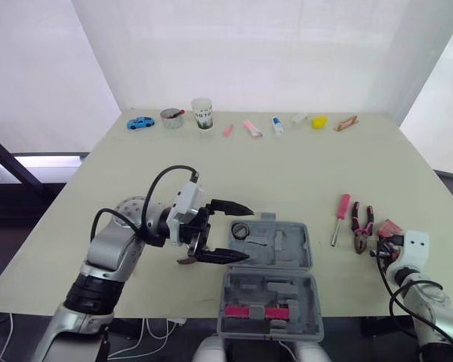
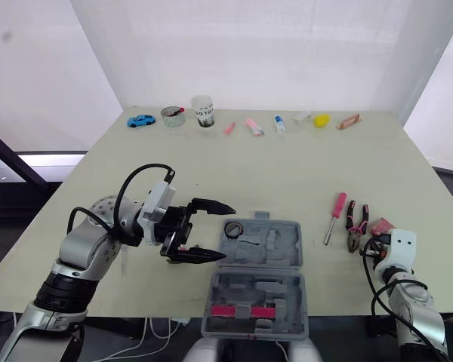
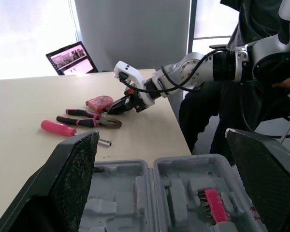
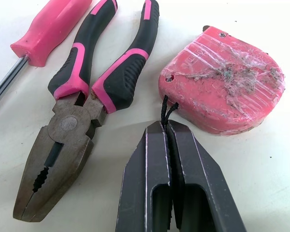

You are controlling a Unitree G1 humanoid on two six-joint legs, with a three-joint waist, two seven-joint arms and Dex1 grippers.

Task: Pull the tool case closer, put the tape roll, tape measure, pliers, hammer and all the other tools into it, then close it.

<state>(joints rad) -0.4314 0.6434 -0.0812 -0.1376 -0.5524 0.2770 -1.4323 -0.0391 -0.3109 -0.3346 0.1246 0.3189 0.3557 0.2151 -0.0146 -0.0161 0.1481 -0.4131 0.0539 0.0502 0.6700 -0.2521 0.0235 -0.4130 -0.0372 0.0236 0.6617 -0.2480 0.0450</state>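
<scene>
The open tool case [image 1: 270, 260] sits at the desk's [image 1: 302, 173] near edge, holding what we take for the tape roll [image 1: 240, 231]. The left gripper [image 1: 248, 234] is spread wide over it. The right gripper [image 4: 166, 126] is pinched together on the tape measure's [image 4: 227, 92] cord. Pliers [image 1: 362, 226] and screwdriver [image 1: 340, 217] lie unpacked near the right edge, and closing is not yet done. Small items [image 1: 253, 128] line the far edge, with white curtains [image 1: 249, 53] beyond.
</scene>
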